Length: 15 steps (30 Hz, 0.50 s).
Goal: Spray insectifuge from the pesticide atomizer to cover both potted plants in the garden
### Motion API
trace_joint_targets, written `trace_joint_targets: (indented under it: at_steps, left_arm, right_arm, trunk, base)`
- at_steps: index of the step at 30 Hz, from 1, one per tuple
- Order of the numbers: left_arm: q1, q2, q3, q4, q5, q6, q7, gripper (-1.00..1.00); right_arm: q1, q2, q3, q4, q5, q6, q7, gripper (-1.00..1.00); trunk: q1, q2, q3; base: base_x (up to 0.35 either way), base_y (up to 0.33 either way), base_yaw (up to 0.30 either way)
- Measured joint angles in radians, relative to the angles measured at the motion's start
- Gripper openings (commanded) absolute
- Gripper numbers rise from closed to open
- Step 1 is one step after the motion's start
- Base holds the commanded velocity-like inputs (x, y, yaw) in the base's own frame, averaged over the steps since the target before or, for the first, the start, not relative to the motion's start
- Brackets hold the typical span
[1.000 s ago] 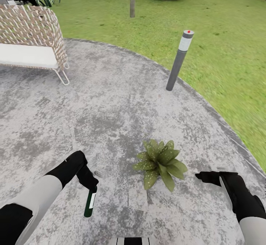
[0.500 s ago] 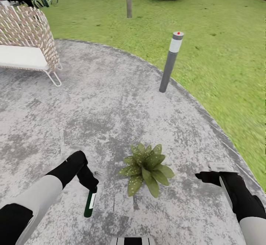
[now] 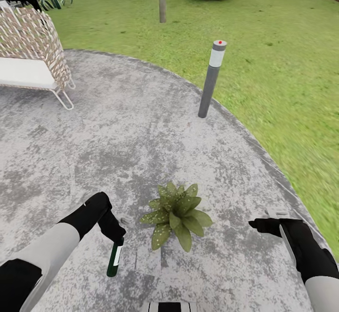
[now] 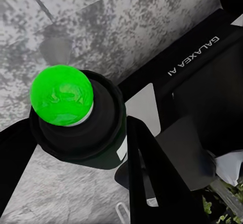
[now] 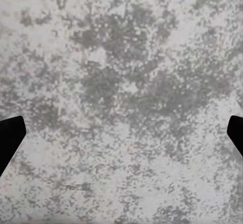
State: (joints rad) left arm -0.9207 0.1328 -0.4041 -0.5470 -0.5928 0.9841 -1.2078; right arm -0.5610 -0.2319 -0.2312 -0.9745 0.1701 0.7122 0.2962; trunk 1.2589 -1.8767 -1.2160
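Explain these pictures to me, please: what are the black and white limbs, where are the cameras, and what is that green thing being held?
This is a simulated robot with two arms. The big picture looks down from its head; the other two come from cameras at its wrists. The left gripper has its jaws shut on a pesticide atomizer, a dark green bottle whose bright green top shows left of centre in the left wrist picture. The right gripper is open and holds nothing. Between them a small potted plant sits on the grey paved patio. Farther off stand a grey post light, a wicker chair and lawn.
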Motion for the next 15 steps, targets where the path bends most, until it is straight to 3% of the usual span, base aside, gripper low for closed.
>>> trace_joint_targets:
  at_steps: [9, 15]
  left_arm:
    - [0.0, 0.0, 0.0, 0.0, 0.0, 0.0, 0.0, -1.0]
    - [0.0, 0.0, 0.0, 0.0, 0.0, 0.0, 0.0, -1.0]
  right_arm:
    - [0.0, 0.0, 0.001, 0.0, 0.001, 0.0, 0.0, 1.0]
    - [0.0, 0.0, 0.001, 0.0, 0.002, -0.001, 0.0, 1.0]
  trunk:
    - [0.0, 0.0, 0.0]
    - [0.0, 0.0, 0.0]
  base:
    - [0.0, -0.269, 0.001]
    - [0.0, -0.056, 0.158]
